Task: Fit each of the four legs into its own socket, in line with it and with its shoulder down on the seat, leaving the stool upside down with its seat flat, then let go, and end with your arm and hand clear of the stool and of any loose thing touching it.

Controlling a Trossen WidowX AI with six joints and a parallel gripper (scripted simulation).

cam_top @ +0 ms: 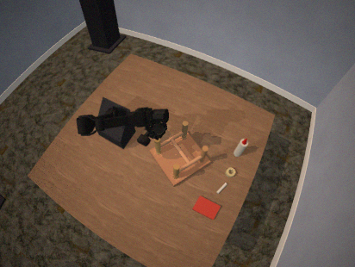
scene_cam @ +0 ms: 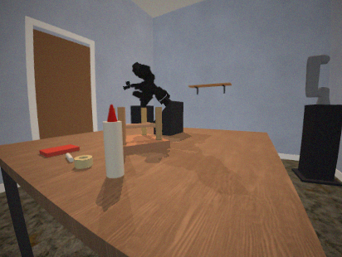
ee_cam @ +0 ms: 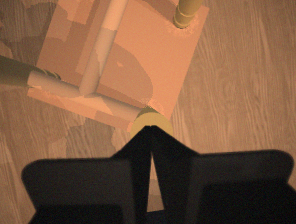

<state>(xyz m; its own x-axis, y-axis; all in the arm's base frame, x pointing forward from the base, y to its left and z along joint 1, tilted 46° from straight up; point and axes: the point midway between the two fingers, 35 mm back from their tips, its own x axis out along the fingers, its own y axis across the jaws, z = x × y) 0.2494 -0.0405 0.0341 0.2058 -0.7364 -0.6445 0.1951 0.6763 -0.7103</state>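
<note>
The wooden stool point(cam_top: 179, 156) lies upside down with its seat flat on the table. Four legs stand upright in its corners, joined by cross rails. My gripper point(cam_top: 155, 133) is at the stool's corner nearest the arm base, just above the top of that leg point(cam_top: 158, 145). In the wrist view my fingers point(ee_cam: 150, 129) are pressed together with nothing between them, and their tips sit over the round top of the leg point(ee_cam: 151, 123). The seat point(ee_cam: 120, 60) fills the upper part of that view. From the side view the stool point(scene_cam: 141, 126) stands below my gripper point(scene_cam: 142, 99).
A white glue bottle with a red cap point(cam_top: 240, 147) point(scene_cam: 113, 143), a tape roll point(cam_top: 231, 170) point(scene_cam: 83, 161), a small white stick point(cam_top: 221, 188) and a flat red block point(cam_top: 207, 207) point(scene_cam: 59, 150) lie right of the stool. A black pedestal point(cam_top: 102, 23) stands off the table.
</note>
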